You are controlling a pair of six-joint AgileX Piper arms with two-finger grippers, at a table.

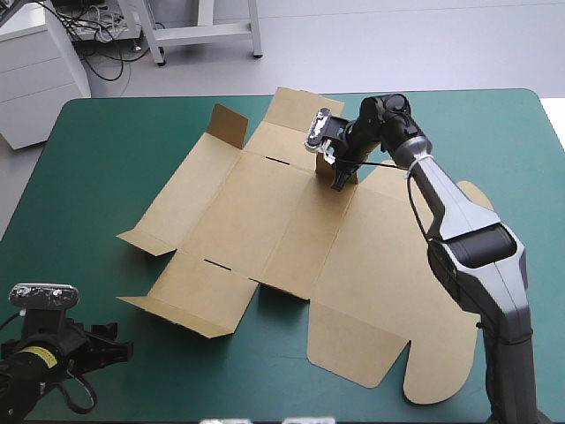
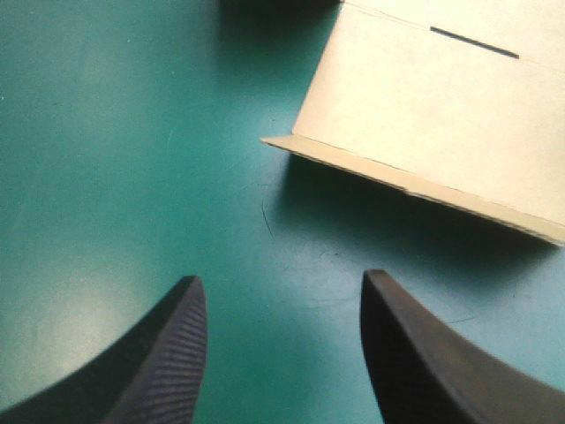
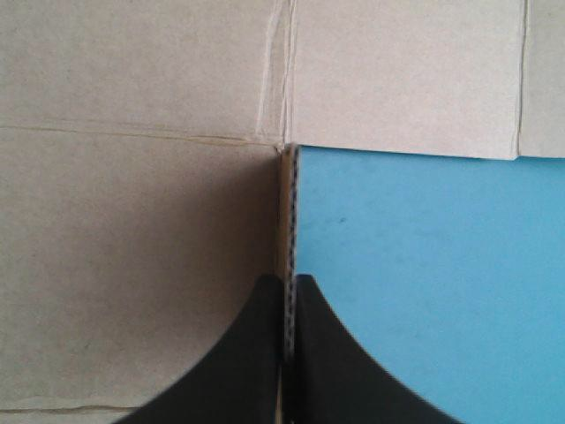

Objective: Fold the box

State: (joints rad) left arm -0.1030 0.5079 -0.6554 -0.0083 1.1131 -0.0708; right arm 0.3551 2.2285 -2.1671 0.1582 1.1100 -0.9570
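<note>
From above, the whole layout was plain. The box [image 1: 265,221] lay as a cut brown sheet, mostly flat, across the middle of the teal-green counter [image 1: 97,177], with a small flap at its far left corner standing up. The right fingers [image 1: 341,179] met the sheet on its far side. The left fingers [image 1: 106,349] sat by the counter's near left corner, well apart from the board.

The right wrist view added the grip itself. The right fingers [image 3: 256,353] were all but closed on a flap of the box [image 3: 132,265] seen edge-on. Its corrugated edge ran up between them, with brown panel on one side and bare cover on the other. The flap seemed to be raised off the counter, though this was hard to judge.

In the left wrist view the left fingers [image 2: 168,353] stood wide apart with only cover between them. A corner of the box [image 2: 441,115] lay ahead of them, untouched, its edge slightly lifted over a shadow.
</note>
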